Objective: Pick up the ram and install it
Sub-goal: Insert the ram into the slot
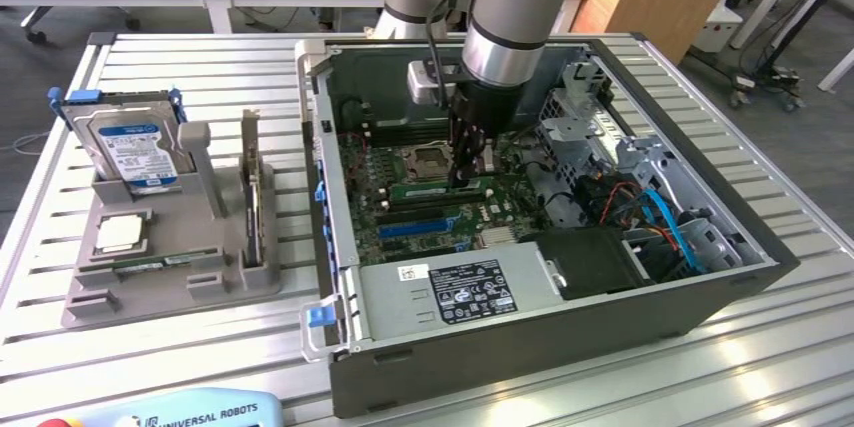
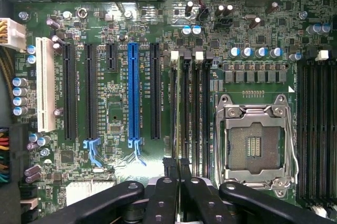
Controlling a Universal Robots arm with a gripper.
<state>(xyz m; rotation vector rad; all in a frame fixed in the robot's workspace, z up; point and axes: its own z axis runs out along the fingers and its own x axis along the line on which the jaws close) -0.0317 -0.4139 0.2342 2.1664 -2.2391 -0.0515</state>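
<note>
Slatted metal table (image 1: 767, 342) carries an open PC case (image 1: 534, 352), arm reaching down into it. Claw (image 1: 463, 179) clenched, fingers (image 2: 171, 174) nearly together, tips down at the memory slots (image 2: 197, 103) on the motherboard (image 2: 113, 116). Green ram (image 1: 427, 190) lies along those slots right at the claw tips; cannot tell if it is actually pinched. Just beside the slots: empty CPU socket (image 2: 253, 142) with metal frame. On the slots' other side, a blue expansion slot (image 2: 133, 92) among black ones. Labelled power supply (image 1: 454, 292) at the case's near edge. Well apart, toward the exterior view's left, a grey tray (image 1: 167, 295) on the table holds a hard drive (image 1: 134, 152) upright, a square processor chip (image 1: 120, 234) lying flat, and a second ram stick (image 1: 160, 263) lying flat near its front.
</note>
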